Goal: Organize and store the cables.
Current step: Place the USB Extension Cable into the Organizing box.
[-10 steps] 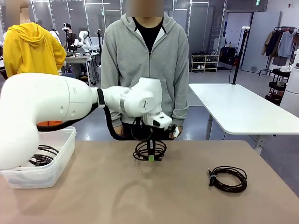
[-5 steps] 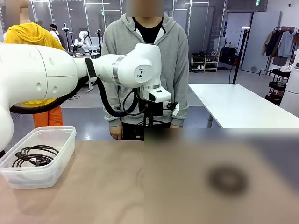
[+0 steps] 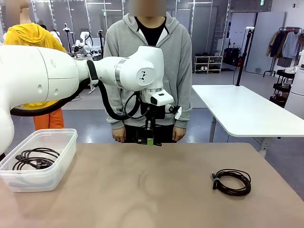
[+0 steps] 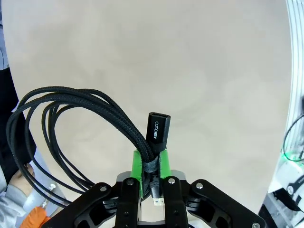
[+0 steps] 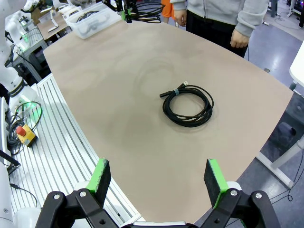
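Hanging cable coil (image 4: 128,130); flat cable coil (image 5: 169,107)

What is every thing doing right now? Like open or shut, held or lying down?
left pincer: shut on the held cable, lifted in the air.
held cable: coiled, pinched near its plug.
right pincer: open, holding nothing.
loose cable: coiled, lying flat on the table, untouched.
bin: open, no lid on it.
cable in the bin: coiled, lying inside.

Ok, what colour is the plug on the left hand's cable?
The plug on that cable is black with white lettering, clearest in the left wrist view.
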Controlling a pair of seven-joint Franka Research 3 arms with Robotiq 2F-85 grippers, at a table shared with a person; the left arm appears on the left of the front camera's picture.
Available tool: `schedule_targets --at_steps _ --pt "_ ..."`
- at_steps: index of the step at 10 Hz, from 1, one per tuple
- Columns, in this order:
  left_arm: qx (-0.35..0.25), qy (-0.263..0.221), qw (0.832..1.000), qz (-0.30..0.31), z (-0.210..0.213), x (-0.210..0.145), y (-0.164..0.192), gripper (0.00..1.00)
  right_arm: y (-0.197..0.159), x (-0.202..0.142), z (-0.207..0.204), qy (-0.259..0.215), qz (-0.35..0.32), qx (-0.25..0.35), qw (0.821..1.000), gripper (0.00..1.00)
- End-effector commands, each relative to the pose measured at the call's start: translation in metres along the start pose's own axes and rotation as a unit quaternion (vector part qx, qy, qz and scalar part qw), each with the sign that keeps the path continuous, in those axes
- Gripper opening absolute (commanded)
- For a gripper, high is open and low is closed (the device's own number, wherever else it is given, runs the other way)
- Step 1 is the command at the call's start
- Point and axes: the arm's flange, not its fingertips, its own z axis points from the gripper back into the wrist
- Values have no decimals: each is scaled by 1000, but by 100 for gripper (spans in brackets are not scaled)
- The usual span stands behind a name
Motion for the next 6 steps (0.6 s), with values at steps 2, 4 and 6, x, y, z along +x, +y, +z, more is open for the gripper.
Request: schedule_targets --at_steps 2,4,6 --pt "39 -13 998 -53 36 -81 14 16 0 -1 1 -8 9 1 1000 100" --pt "53 -31 997 -53 60 -162 -6 16 0 -1 1 -8 9 1 1000 100" --pt "113 -31 991 -59 75 -228 -29 16 0 -1 1 -8 9 1 1000 100"
